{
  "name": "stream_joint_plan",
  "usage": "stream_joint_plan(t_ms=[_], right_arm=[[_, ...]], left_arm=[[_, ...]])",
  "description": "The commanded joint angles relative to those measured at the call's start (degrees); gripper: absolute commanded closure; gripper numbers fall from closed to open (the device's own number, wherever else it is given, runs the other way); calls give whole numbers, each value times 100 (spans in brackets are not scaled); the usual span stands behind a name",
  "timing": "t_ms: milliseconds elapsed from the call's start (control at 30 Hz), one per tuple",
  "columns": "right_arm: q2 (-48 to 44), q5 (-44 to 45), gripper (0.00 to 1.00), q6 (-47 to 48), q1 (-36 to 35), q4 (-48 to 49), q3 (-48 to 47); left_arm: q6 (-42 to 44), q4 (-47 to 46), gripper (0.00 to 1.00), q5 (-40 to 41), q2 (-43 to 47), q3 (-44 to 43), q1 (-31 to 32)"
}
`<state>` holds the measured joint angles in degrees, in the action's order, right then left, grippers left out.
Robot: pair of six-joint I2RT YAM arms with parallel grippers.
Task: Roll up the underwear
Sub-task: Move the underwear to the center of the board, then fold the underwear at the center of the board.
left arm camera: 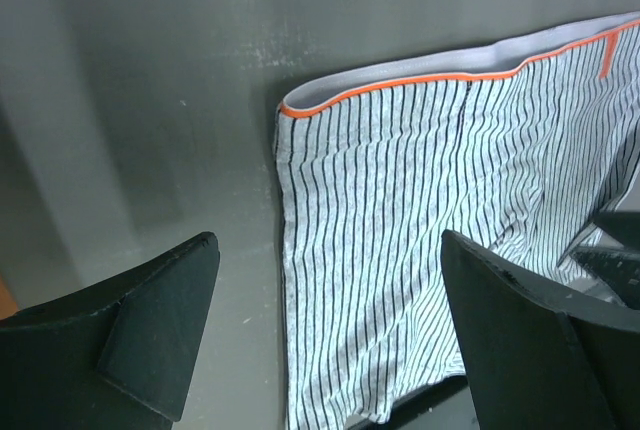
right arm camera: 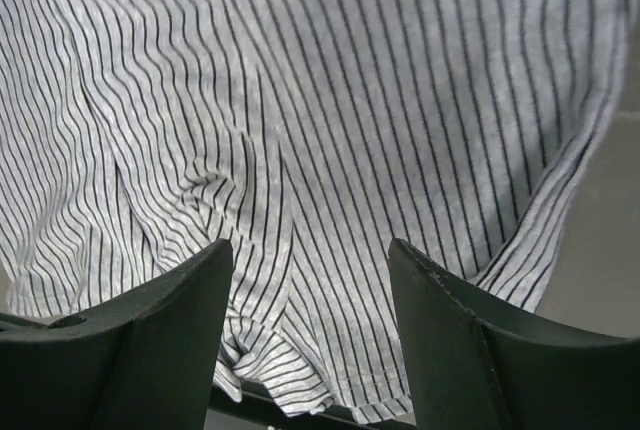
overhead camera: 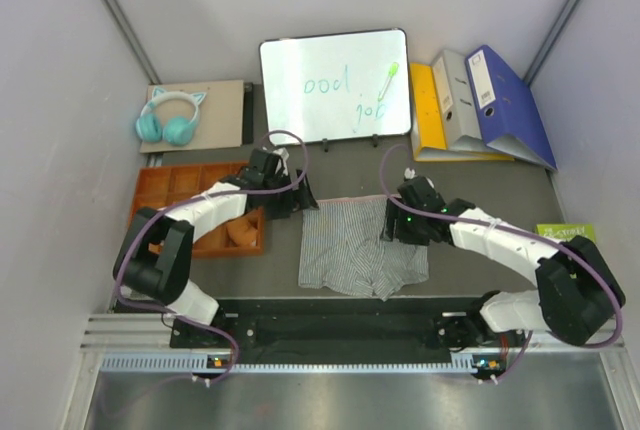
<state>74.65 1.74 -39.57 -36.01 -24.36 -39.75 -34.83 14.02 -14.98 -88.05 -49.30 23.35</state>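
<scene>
The grey-and-white striped boxer shorts lie spread flat on the dark table between the arms. My left gripper is open and empty, low over their far left corner. In the left wrist view its jaws straddle the cloth's left edge, and the grey waistband with orange trim runs beyond. My right gripper is open and empty over the far right part. In the right wrist view its jaws frame wrinkled striped cloth. A rust-orange lump, possibly the briefs, sits in the tray.
An orange plastic compartment tray lies left of the boxers, under the left arm. A whiteboard stands at the back, with teal headphones on a board at back left and binders at back right. A green packet lies at far right.
</scene>
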Motion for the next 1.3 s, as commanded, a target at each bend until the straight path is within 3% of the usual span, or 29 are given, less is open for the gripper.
stream_joint_plan(t_ms=[0,133,467,600,800,1000,1100,1267], right_arm=[[-302,20,36,-103,305,89,81],[-285,-15,36,-112,489,203,230],[-144,115,36,-33,894,-208,204],[-311,573,35,-86,981,-815,55],[-425,433,33,20,1613,-1018,301],[-785,934,32,186,1615,-1668,-85],[-1127,689,38,257,1519,-1625,-261],[-1269,521,40,-226,509,-1309,-367]], left_arm=[[187,196,4,-364,-326,-606,20],[38,277,3,-830,-652,-801,20],[503,1023,3,-875,-915,-1626,20],[345,778,3,-1006,-960,-1434,20],[450,804,2,-849,-600,-1258,20],[574,909,2,-647,-511,-1249,20],[583,953,5,-454,-652,-1310,20],[609,1050,23,-128,-942,-1425,20]])
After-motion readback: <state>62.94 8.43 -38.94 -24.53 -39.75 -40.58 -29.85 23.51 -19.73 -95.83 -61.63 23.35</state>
